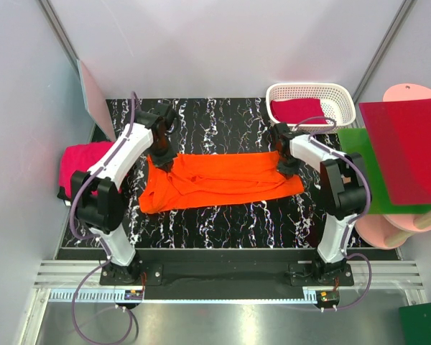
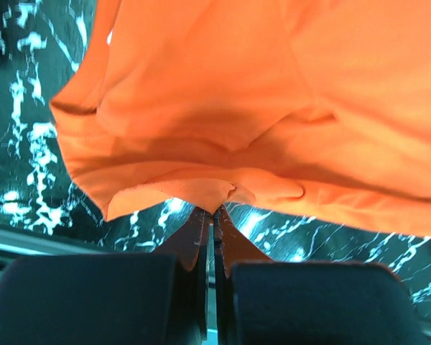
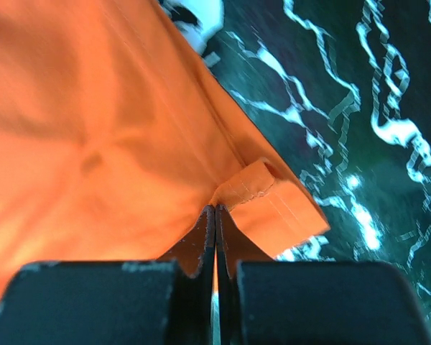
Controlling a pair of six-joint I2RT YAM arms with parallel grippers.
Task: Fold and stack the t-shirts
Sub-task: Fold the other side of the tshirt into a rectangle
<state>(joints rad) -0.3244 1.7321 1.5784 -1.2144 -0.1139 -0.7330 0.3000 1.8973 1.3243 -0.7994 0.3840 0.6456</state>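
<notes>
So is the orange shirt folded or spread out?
Partly folded: the shirt lies as a long strip with overlapping layers, its ends pinched by the left gripper and right gripper.

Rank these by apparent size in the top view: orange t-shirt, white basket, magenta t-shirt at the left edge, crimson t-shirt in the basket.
1. orange t-shirt
2. white basket
3. magenta t-shirt, partly hidden behind the left arm
4. crimson t-shirt, clearly smaller, so the last two are not close

orange t-shirt: soft matt cloth (creased) | table: glossy marbled black | basket: white plastic
</notes>
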